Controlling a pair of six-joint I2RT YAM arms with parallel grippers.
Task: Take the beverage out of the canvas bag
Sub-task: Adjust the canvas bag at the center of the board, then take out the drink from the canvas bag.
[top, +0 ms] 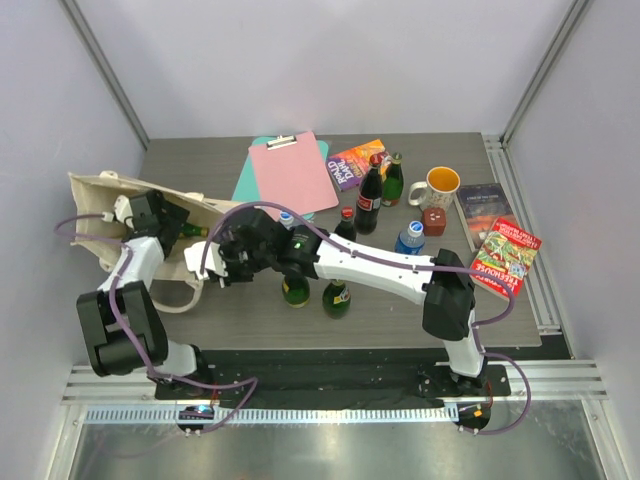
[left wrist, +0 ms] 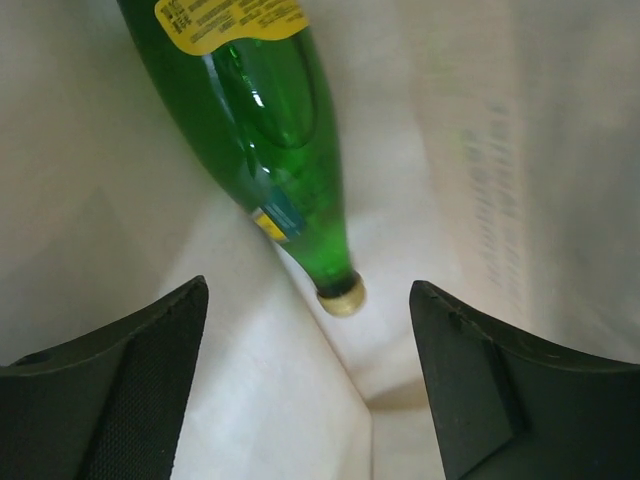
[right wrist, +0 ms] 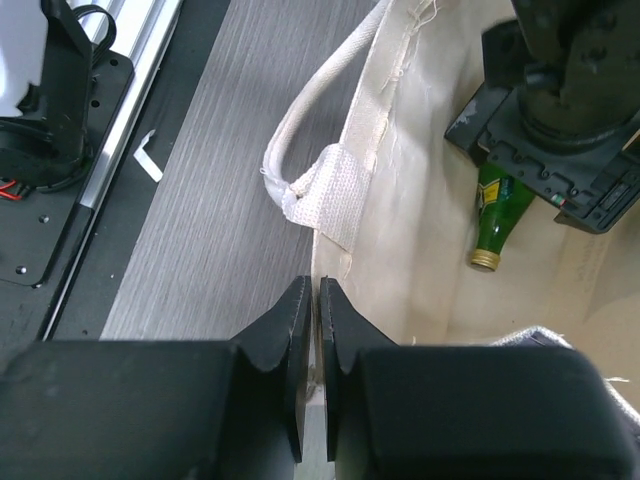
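Note:
The cream canvas bag [top: 97, 205] lies on its side at the table's left, mouth toward the middle. Inside it lies the beverage, a green glass bottle [left wrist: 270, 120] with a yellow label and a gold cap [left wrist: 342, 298]. My left gripper [left wrist: 308, 290] is inside the bag's mouth and stands open, its fingers [left wrist: 130, 380] still above the bottle and short of the cap. My right gripper [right wrist: 318, 290] is shut on the bag's upper rim [right wrist: 375, 150] just below the handle stitching, holding the mouth open. From the right wrist, the bottle [right wrist: 497, 215] shows under the left gripper's body [right wrist: 560, 100].
Two dark bottles [top: 296, 290] [top: 337, 298] stand beneath my right arm. Farther back are a cola bottle [top: 369, 185], a green bottle [top: 393, 180], a water bottle [top: 410, 237], a mug [top: 440, 185], a pink clipboard [top: 292, 172] and books [top: 505, 255].

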